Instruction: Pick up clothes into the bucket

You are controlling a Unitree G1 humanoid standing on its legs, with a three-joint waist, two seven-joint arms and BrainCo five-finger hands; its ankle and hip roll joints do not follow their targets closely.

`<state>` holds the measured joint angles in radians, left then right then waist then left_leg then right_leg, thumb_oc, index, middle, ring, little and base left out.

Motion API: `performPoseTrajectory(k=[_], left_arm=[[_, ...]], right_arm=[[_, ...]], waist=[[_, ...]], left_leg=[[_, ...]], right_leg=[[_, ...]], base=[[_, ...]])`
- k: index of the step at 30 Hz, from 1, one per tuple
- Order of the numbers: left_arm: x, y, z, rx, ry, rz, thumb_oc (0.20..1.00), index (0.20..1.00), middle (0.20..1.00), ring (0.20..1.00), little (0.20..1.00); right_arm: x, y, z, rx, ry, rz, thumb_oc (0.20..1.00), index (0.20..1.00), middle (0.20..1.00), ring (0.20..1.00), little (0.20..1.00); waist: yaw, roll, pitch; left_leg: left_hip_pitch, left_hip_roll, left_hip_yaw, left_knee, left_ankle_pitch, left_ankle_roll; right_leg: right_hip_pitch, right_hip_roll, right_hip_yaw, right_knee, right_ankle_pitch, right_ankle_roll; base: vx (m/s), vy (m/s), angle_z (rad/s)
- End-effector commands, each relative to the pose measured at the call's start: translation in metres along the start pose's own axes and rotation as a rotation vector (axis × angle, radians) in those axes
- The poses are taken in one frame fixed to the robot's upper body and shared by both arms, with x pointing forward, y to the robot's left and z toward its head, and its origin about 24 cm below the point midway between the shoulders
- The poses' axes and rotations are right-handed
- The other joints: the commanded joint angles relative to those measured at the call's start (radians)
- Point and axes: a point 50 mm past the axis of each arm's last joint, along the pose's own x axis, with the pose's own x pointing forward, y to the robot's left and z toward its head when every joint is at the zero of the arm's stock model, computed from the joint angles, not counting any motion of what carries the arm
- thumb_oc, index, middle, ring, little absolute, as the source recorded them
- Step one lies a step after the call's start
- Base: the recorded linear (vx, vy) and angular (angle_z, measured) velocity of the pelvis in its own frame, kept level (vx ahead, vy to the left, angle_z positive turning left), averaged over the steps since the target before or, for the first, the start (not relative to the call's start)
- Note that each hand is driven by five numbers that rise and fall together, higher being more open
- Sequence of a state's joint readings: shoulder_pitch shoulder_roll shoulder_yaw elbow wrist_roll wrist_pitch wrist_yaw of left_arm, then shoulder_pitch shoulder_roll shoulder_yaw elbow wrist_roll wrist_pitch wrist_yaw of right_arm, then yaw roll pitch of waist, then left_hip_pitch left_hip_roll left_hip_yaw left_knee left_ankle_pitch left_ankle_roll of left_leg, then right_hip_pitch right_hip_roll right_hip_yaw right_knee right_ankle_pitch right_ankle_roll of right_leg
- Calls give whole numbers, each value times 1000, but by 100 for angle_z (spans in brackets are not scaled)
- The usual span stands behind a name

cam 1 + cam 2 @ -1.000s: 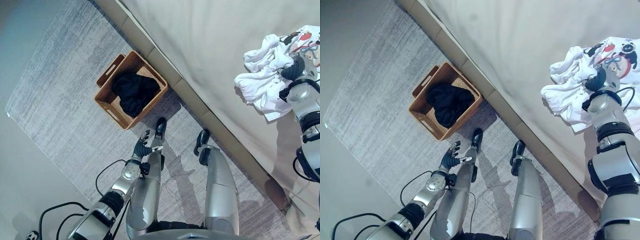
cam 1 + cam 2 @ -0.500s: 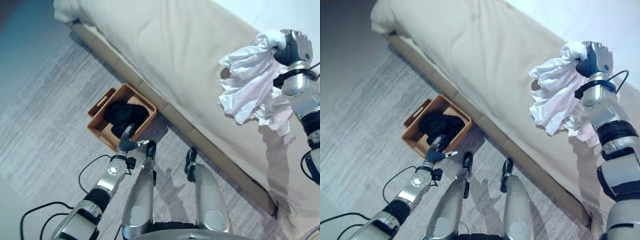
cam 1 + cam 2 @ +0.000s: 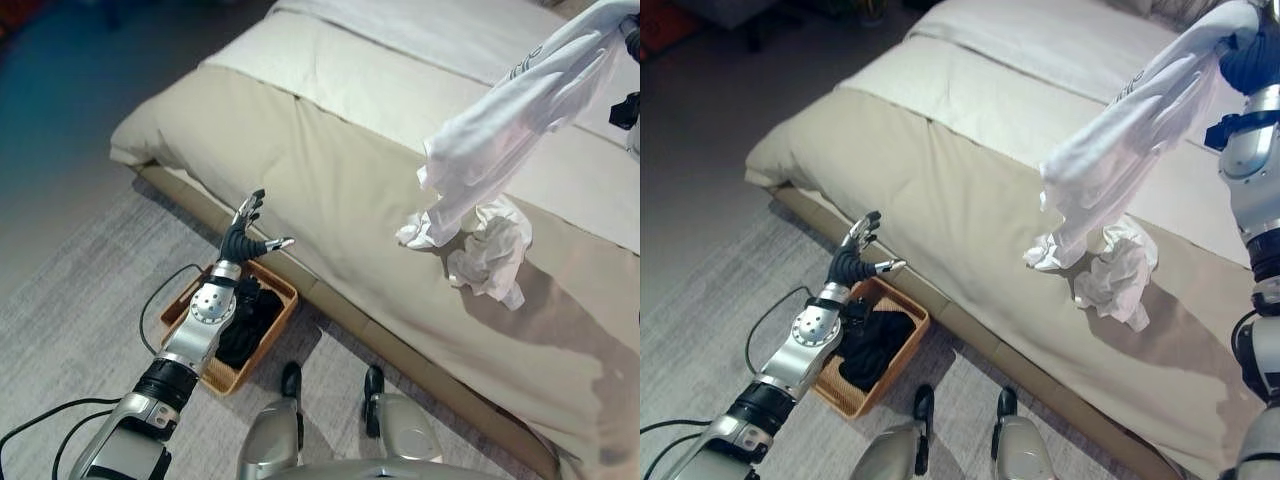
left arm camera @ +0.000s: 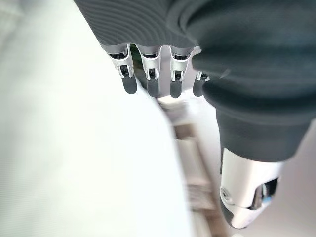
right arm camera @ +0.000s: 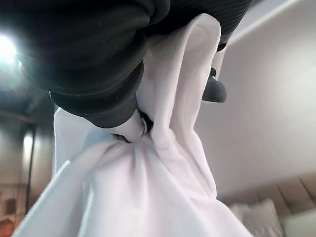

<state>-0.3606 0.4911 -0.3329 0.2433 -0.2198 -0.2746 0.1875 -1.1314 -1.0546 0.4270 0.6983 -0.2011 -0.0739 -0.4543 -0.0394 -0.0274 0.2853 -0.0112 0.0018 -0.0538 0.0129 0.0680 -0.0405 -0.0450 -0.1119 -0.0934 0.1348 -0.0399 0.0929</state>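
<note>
My right hand (image 3: 1248, 55) is raised high at the upper right, shut on a white garment (image 3: 500, 125) that hangs down from it; the wrist view shows the white cloth (image 5: 168, 163) bunched in its grip. Another crumpled white cloth lies below it on the bed. A woven brown basket (image 3: 255, 350) stands on the rug against the bed's side, with dark clothes (image 3: 872, 352) inside. My left hand (image 3: 244, 232) is open above the basket, its fingers (image 4: 150, 81) spread and straight.
A large bed (image 3: 330, 170) with a beige cover fills the middle and right, its low base (image 3: 970, 335) running diagonally. A grey rug (image 3: 70, 330) covers the floor at the lower left around the basket.
The camera has tilted up, so the whole scene shifted. My right hand lifted the white garment higher off the bed until it hangs stretched. My left hand rose above the basket.
</note>
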Motion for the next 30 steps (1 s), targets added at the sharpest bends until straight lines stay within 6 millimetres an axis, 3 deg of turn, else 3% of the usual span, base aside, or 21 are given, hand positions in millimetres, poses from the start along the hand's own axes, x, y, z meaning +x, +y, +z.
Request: performPoseTrajectory(k=[1, 3, 6, 9, 10, 13, 14, 16, 18, 20, 25, 30], left_arm=[[2, 0, 16, -5, -93, -46, 1000, 1000, 1000, 1000, 1000], [19, -7, 39, 1, -184, -83, 1000, 1000, 1000, 1000, 1000], [29, -14, 50, -20, -221, -98, 1000, 1000, 1000, 1000, 1000], [49, -27, 71, -27, -281, -134, 1000, 1000, 1000, 1000, 1000], [62, -36, 81, -23, -300, -145, 1000, 1000, 1000, 1000, 1000], [74, -49, 85, -37, -285, -149, 1000, 1000, 1000, 1000, 1000], [74, -50, 85, -37, -286, -151, 1000, 1000, 1000, 1000, 1000], [84, -65, 88, -27, -272, -153, 1000, 1000, 1000, 1000, 1000], [86, -70, 89, -30, -267, -158, 1000, 1000, 1000, 1000, 1000], [91, -83, 89, -58, -238, -174, 1000, 1000, 1000, 1000, 1000], [91, -99, 93, -71, -245, -205, 1000, 1000, 1000, 1000, 1000], [85, -116, 86, -117, -200, -254, 1000, 1000, 1000, 1000, 1000]], right_arm=[[23, -32, 17, 32, -46, -98, 200, 200, 200, 200, 200], [28, -33, 27, 52, -73, -90, 200, 200, 200, 200, 200], [28, -32, 33, 87, -88, -79, 200, 200, 200, 200, 200], [29, -28, 49, 169, -136, -71, 200, 200, 200, 200, 200], [26, -22, 64, 223, -191, -43, 200, 200, 200, 200, 200], [18, -16, 88, 309, -291, 0, 200, 200, 200, 200, 200], [18, -17, 87, 308, -289, 0, 200, 200, 200, 200, 200], [7, -12, 111, 417, -392, 52, 200, 200, 200, 200, 200], [4, -11, 118, 449, -418, 65, 200, 200, 200, 200, 200], [-7, -11, 141, 547, -515, 111, 200, 200, 200, 200, 200], [-26, -12, 163, 674, -623, 146, 200, 200, 200, 200, 200], [-48, -18, 170, 755, -706, 159, 200, 200, 200, 200, 200]], waist=[[-6, -46, -143], [-15, -46, -186], [-21, -43, -204], [-30, -43, -224], [-42, -38, -237], [-56, -37, -253], [-54, -38, -253], [-67, -35, -263], [-69, -35, -265], [-78, -32, -271], [-89, -28, -275], [-94, -22, -274]], left_leg=[[-8, -17, 23, 68, -105, 5], [21, -11, 29, 50, -106, 3], [37, -10, 29, 43, -108, 2], [44, -9, 34, 42, -101, 3], [54, -5, 34, 35, -101, 2], [66, -1, 37, 25, -98, 0], [66, -1, 37, 24, -97, 0], [74, 0, 43, 17, -95, 0], [77, 1, 46, 15, -95, -1], [81, 4, 54, 17, -97, 0], [88, 4, 62, 20, -101, 2], [92, 0, 61, 27, -108, 8]], right_leg=[[18, 10, 3, -16, 7, 27], [46, 10, 1, -32, 8, 29], [63, 11, -2, -39, 7, 29], [74, 12, -3, -42, 13, 27], [81, 13, -3, -45, 11, 27], [89, 13, -3, -53, 15, 27], [90, 14, -3, -53, 15, 27], [93, 15, 0, -60, 18, 27], [95, 14, 3, -62, 19, 28], [98, 15, 9, -65, 21, 28], [102, 15, 18, -67, 22, 30], [106, 13, 19, -62, 18, 29]], base=[[119, -8, -7], [91, -17, -3], [51, -9, 3], [1, -7, -4], [7, -7, -8], [13, -4, -1], [0, 0, 0], [-7, -13, -5], [-1, -8, -10], [-8, -5, -10], [-11, -3, -11], [-1, 2, -1]])
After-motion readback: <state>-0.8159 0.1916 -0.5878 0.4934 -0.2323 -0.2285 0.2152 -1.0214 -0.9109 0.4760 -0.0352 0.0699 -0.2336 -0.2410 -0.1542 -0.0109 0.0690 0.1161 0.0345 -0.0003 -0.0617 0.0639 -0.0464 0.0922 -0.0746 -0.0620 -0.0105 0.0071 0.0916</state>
